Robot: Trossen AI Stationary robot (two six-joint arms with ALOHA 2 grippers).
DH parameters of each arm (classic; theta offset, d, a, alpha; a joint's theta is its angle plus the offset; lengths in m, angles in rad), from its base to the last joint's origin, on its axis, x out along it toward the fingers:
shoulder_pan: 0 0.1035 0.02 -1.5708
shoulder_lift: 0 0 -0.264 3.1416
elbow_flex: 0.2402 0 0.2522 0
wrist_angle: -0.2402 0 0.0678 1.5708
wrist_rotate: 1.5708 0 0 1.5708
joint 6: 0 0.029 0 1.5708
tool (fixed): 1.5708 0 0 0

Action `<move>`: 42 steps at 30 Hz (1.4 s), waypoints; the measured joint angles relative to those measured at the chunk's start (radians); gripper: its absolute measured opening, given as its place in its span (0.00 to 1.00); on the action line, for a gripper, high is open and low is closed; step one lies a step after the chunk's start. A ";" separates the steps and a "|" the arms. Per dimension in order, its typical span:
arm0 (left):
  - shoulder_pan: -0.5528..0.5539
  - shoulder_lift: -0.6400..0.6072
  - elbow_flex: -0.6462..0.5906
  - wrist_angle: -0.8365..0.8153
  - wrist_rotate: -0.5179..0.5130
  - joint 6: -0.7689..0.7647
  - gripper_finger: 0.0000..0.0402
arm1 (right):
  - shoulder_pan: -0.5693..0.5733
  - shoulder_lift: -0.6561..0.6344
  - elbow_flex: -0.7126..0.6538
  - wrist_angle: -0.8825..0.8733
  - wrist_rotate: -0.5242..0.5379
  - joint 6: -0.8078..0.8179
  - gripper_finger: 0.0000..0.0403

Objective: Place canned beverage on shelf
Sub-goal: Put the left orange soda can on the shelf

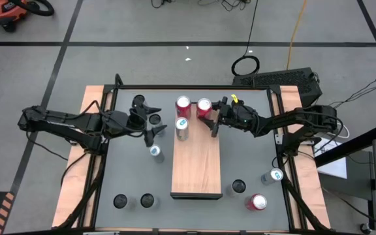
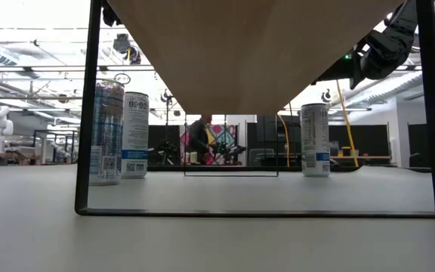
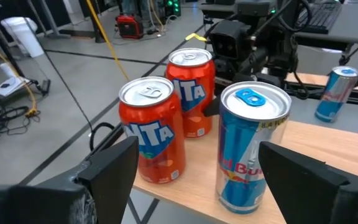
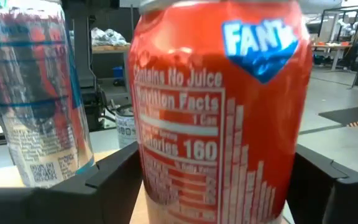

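The shelf (image 1: 196, 166) lies in the middle of the grey table (image 1: 253, 156), its long side running from the far edge toward the near one. At its far end stand three cans, all upright: an orange Fanta can (image 1: 204, 106) on the right, a second orange Fanta can (image 1: 183, 104) just beside it on the left, and a slim blue-and-silver can (image 1: 182, 125) just nearer than that second one (its blue tab shows plainly from the left wrist).

The right gripper (image 1: 215, 119) is at the right-hand Fanta can; its two dark fingers (image 4: 114, 177) stand on either side of the can with a gap between pad and can, so the claw is released, not clamping.

The left gripper (image 1: 150, 124) hovers just left of the shelf's far end, its fingers (image 3: 107, 171) spread wide and empty, facing the three cans.

Other cans stand on the table off the shelf: a slim one (image 1: 156, 152) just left of the board, two dark-topped ones (image 1: 133, 201) at the near left, and at the near right a dark-topped one (image 1: 238, 187), a red one (image 1: 257, 202) and a blue slim one (image 1: 273, 176).
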 joint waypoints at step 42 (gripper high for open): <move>-0.024 0.000 0.000 -0.034 0.007 -0.050 0.82 | 0.015 -0.339 -0.001 -0.554 0.162 -0.145 0.53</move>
